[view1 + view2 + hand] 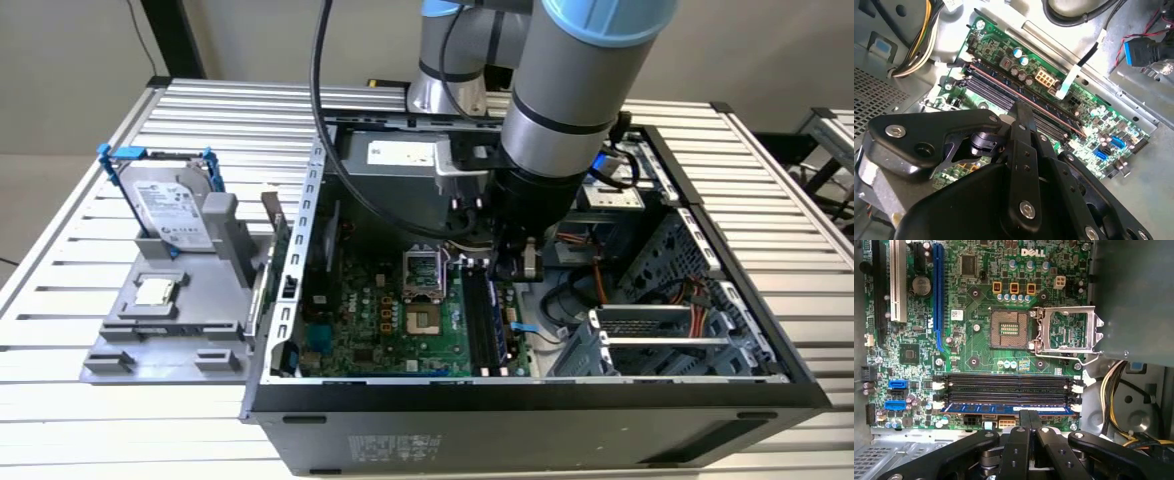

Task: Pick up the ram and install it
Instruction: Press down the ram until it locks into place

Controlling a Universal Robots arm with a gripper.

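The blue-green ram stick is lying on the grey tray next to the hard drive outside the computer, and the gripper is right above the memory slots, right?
Not quite. The ram isn't on the tray; the first wrist view shows it sitting in a black memory slot on the motherboard, inside the computer. The rest is right: the gripper is just above the slots.

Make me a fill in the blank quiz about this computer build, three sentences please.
1. The ram lies in a black ___ on the green board.
2. The claw, right at the ram, is ___ (open or shut).
3. The hard drive stands outside the case, on the exterior view's ___.
Missing words: slot; shut; left.
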